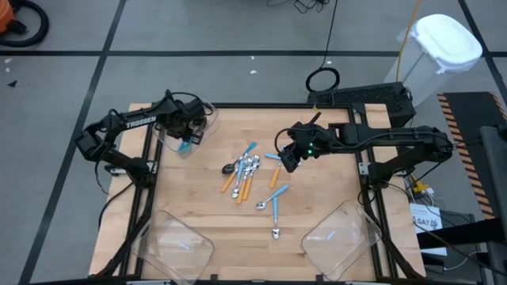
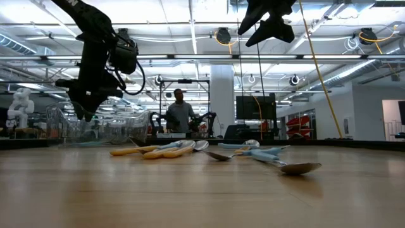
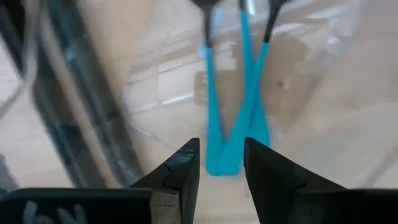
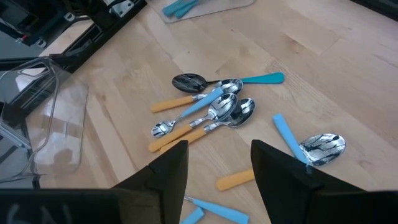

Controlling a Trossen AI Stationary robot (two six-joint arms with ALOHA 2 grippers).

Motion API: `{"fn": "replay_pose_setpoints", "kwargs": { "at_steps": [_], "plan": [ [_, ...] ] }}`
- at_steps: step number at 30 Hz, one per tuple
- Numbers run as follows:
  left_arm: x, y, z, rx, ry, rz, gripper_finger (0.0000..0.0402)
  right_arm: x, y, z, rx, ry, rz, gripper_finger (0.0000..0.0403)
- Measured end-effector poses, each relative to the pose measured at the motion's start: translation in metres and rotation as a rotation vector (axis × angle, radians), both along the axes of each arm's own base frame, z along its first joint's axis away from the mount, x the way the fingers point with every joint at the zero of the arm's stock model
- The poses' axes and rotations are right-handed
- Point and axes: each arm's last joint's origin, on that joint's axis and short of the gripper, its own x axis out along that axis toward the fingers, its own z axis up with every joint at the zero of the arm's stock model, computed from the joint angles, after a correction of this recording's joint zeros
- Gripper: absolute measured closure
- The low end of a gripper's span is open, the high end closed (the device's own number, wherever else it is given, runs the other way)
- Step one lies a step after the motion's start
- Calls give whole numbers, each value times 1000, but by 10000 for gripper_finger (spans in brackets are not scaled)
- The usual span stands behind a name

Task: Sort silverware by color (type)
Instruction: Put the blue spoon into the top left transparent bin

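**A:** Where is the left gripper [image 1: 188, 136] at this moment?

**B:** Over the clear bin [image 1: 181, 145] at the far left corner of the table [image 1: 198, 198]. Its wrist view looks down past its two fingers [image 3: 180, 171] at blue-handled spoons [image 3: 236, 124] lying inside that bin. The fingers stand apart with nothing between them; the spoons lie below, untouched.

**A:** And the right gripper [image 1: 290, 158]?

**B:** Up in the air, right of the table's middle, just beside the spoon pile. Its jaws are spread and empty (in the low view it hangs well above the wood).

**A:** Where does the rest of the silverware lie?

**B:** Most sits in a loose pile [image 1: 244, 170] mid-table: orange-handled spoons [image 4: 177, 102] and light-blue ones crossed over each other, silver bowls touching, with one black-bowled spoon [image 4: 189, 81] on the left edge of the heap. A few light-blue spoons [image 1: 276, 207] trail toward the near side, apart from the pile.

**A:** Any other bins?

**B:** Two more clear ones, at the near left corner [image 1: 178, 245] and the near right corner [image 1: 341, 241]. Beyond the table, a person [image 2: 180, 114] stands in the room.
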Motion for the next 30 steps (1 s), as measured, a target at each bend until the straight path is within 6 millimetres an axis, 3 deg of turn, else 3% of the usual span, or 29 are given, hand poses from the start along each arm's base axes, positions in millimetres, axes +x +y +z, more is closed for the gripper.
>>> {"fn": "replay_pose_setpoints", "kwargs": {
  "at_steps": [4, 9, 13, 17, 21, 30],
  "plan": [
    [6, -3, 16, -5, -71, -45, 275, 0, 0, 0, -4, 7, 8, 232],
    [19, -13, 59, 96, -186, -117, 275, -3, 0, -1, 13, 24, -3, 232],
    [34, -30, 97, 187, -299, -208, 275, -6, 1, -2, 36, 47, 9, 232],
    [49, -50, 120, 223, -374, -309, 275, -9, 4, -5, 58, 93, 32, 232],
    [61, -71, 129, 233, -433, -372, 275, -12, 8, -8, 94, 138, 63, 232],
    [73, -108, 127, 229, -457, -399, 275, -21, 14, -14, 73, 254, 137, 232]
  ]
}}
